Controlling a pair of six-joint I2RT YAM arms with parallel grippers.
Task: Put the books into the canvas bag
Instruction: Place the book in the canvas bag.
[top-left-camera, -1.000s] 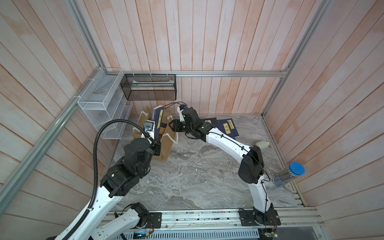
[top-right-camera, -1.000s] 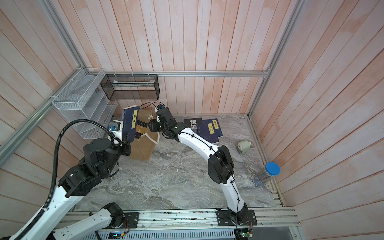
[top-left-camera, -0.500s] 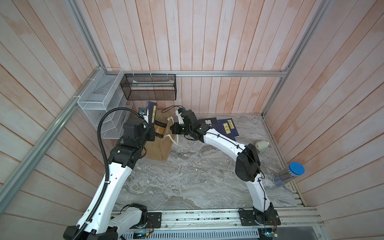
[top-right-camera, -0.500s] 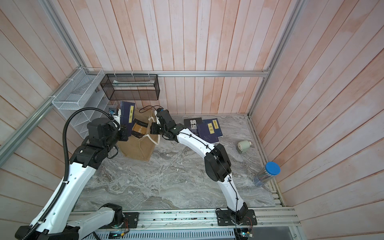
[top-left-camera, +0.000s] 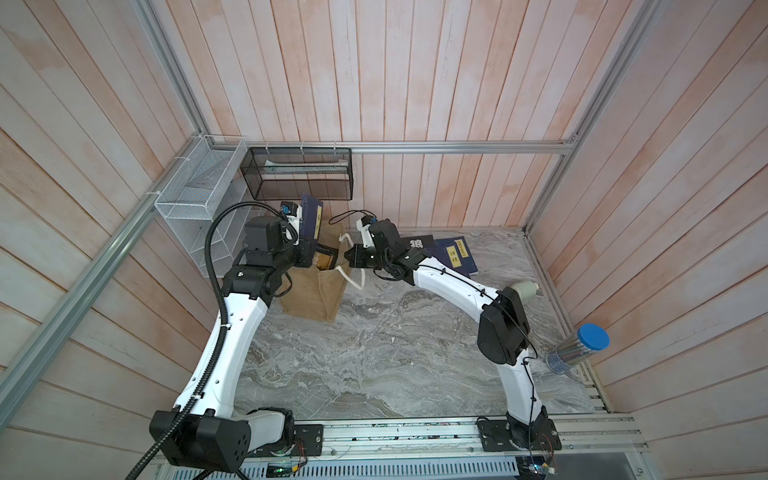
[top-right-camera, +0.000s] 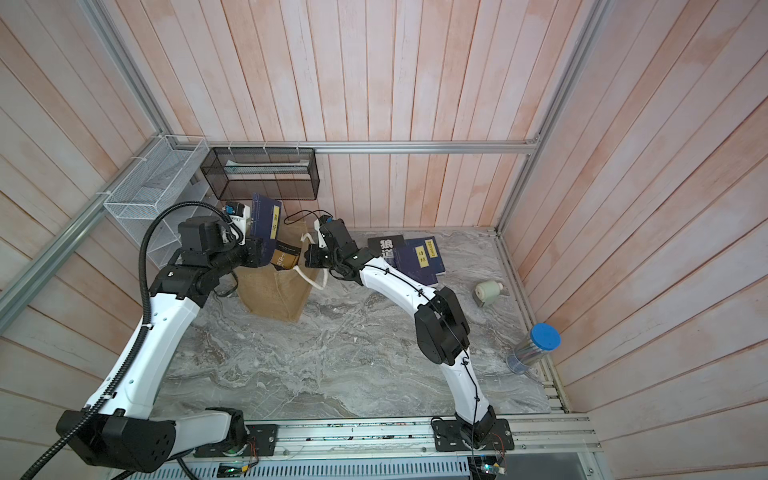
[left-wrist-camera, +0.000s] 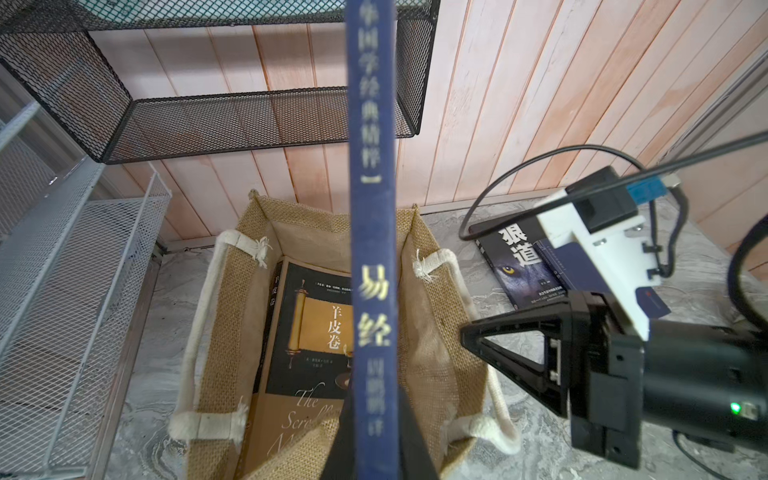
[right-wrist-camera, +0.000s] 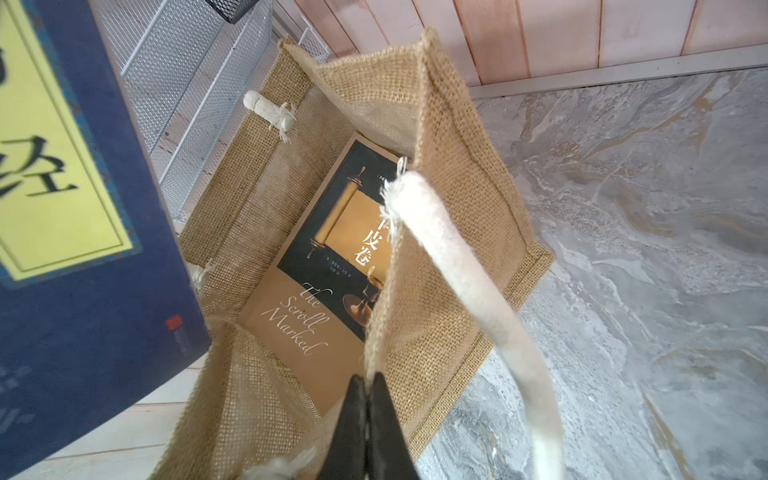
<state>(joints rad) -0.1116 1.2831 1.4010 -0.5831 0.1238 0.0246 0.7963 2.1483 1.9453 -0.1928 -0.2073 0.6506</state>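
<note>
My left gripper (left-wrist-camera: 374, 453) grips the lower end of a navy book (left-wrist-camera: 371, 166), holding it upright over the open mouth of the canvas bag (top-left-camera: 309, 297). My right gripper (right-wrist-camera: 368, 395) is pinched tight on the bag's rim beside a white rope handle (right-wrist-camera: 469, 291). A brown-and-black book (right-wrist-camera: 332, 257) lies inside the bag. A black wolf-cover book (top-left-camera: 417, 243) and more navy books (top-left-camera: 453, 255) lie on the marble table (top-left-camera: 395, 353) by the back wall.

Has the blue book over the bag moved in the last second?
Yes. The blue book has shifted toward the black wire basket; its top now overlaps the basket's lower edge.
</note>
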